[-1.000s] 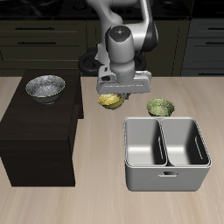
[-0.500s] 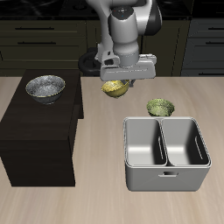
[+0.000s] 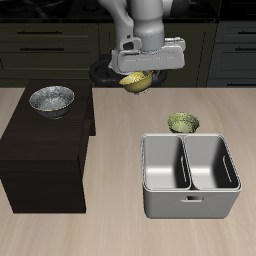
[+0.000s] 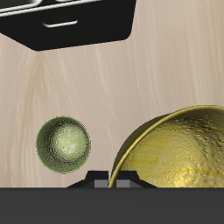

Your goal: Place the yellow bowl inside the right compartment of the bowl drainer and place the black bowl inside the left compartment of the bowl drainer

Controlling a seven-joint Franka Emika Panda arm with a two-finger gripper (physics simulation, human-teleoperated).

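My gripper (image 3: 137, 73) hangs high above the table's back part, shut on the rim of the yellow bowl (image 3: 136, 82), which tilts beneath it. In the wrist view the yellow bowl (image 4: 179, 150) fills the space right by the fingers, its mottled inside showing. The black bowl (image 3: 52, 99), silvery inside with a thin gold rim, rests on top of the dark cabinet block (image 3: 40, 160). Nearer the table's front edge stands the grey bowl drainer (image 3: 190, 205), with nothing in either well.
A small olive-green bowl (image 3: 183, 123) sits on the table just behind the drainer and also shows in the wrist view (image 4: 63, 144). A dark boxy shape with pale handle lines (image 4: 79, 22) lies beyond it there. Dark kitchen cabinets line the back.
My gripper has risen well above the table with the yellow bowl held in it, drifting slightly toward the back. The other bowls and the drainer have stayed put.
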